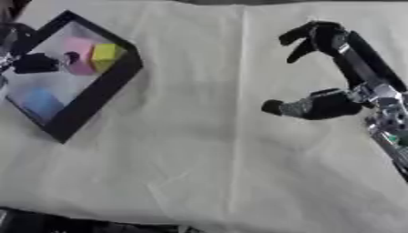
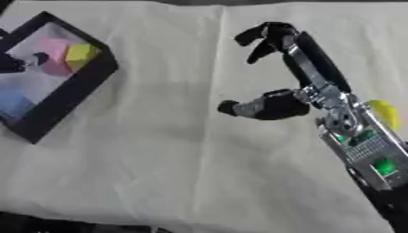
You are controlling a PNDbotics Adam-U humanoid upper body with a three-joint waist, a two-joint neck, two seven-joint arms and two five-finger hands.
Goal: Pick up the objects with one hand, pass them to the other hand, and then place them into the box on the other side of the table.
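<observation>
A black-framed box sits at the upper left of the cream cloth. Inside it lie a pink object, a yellow cube touching it, and a blue object nearer the front. My left hand reaches in from the left edge and hovers over the box beside the pink object; its hold is unclear. My right hand hangs above the right half of the table, open, thumb stretched left, nothing in it. A yellow object peeks out from behind the right forearm.
The cream cloth covers the table, with creases running down the middle. A dark edge shows along the bottom left.
</observation>
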